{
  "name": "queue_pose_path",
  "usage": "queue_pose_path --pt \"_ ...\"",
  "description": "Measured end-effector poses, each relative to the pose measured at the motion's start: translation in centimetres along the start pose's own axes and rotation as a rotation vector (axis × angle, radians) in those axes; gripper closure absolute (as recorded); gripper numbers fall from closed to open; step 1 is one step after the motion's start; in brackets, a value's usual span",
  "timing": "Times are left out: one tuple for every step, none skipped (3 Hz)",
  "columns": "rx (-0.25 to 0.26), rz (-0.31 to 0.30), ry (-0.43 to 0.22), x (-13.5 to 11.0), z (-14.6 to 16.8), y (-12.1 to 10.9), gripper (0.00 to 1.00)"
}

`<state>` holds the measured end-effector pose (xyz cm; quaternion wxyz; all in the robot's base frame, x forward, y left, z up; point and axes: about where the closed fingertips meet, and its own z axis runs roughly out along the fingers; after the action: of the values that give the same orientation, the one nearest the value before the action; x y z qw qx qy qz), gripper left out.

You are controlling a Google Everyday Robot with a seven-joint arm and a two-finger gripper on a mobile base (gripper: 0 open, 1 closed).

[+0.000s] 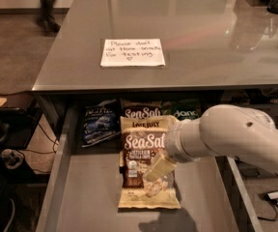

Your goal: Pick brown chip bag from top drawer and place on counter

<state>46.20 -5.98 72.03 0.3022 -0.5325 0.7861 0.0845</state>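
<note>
- The brown chip bag point(140, 152) lies flat on the floor of the top drawer point(81, 197), near its middle, with the cream lower end toward the open front. It is not lifted.
- The gripper point(156, 177) sits low over the bag's lower right part, on it or just above it. From here I cannot tell whether it is spread or closed, nor whether it has any hold.
- I judge the task to be at the grasp. The drawer is open and the white arm point(235, 139) reaches down into it. Securing the bag, lifting it out and setting it down are all left to do.
- Along the drawer's back edge lie a dark blue bag point(99, 123) at the left, a second SeaSalt bag point(141, 111) just behind the task's bag, and a green bag point(185, 113) at the right.
- The tabletop point(206, 47) above carries a white handwritten note point(132, 52); no chip bag rests on it yet.
</note>
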Motion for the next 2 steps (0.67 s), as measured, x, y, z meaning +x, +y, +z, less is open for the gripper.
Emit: queue_pose_path --pt "0.013 0.017 0.013 1.1 2.0 -1.6 0.0" --pt "0.021 0.032 0.014 2.3 3.5 -3.2 0.0"
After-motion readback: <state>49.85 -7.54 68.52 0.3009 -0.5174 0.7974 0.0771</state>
